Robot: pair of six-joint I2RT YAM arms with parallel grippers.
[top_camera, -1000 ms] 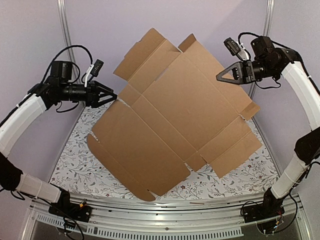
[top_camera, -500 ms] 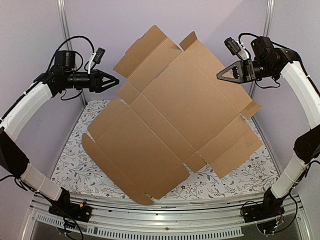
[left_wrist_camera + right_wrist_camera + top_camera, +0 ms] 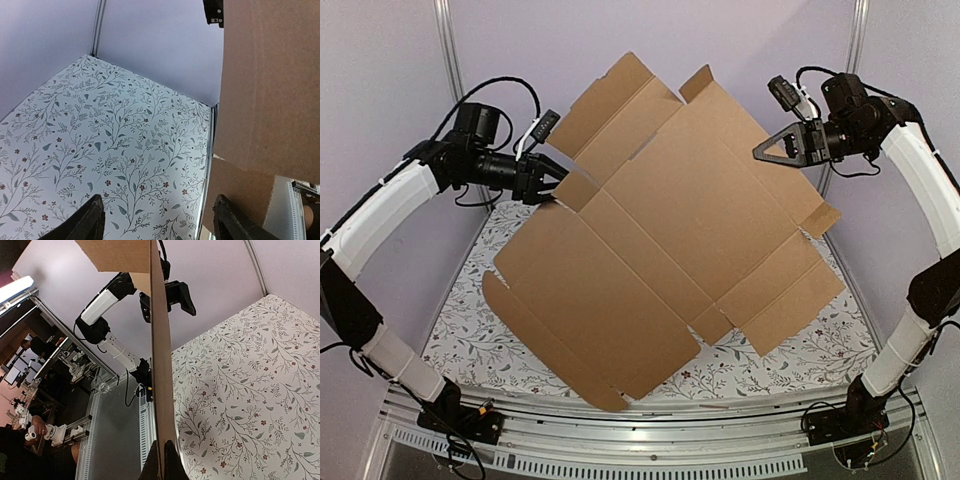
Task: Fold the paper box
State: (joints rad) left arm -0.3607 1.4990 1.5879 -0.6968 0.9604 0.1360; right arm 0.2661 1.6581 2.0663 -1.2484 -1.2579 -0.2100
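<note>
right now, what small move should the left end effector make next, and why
Probably ease the left end effector forward until the near edge of the paper box sits between its open fingers. It grips nothing yet, the edge lies just off one finger in the wrist view, and the right end effector alone holds the sheet up.

Paper box (image 3: 270, 90) cut off top, right; table (image 3: 460, 330) largely visible beside it.

We see a robotics lab. A left arm (image 3: 380, 215) and a right arm (image 3: 920, 170) are bolted to a metal rail (image 3: 640, 425) inside a booth with plain lilac walls (image 3: 380, 60). In the right wrist view, beyond the booth, we see a monitor (image 3: 10, 375), another white arm (image 3: 50, 432) and a strip light (image 3: 15, 287).
</note>
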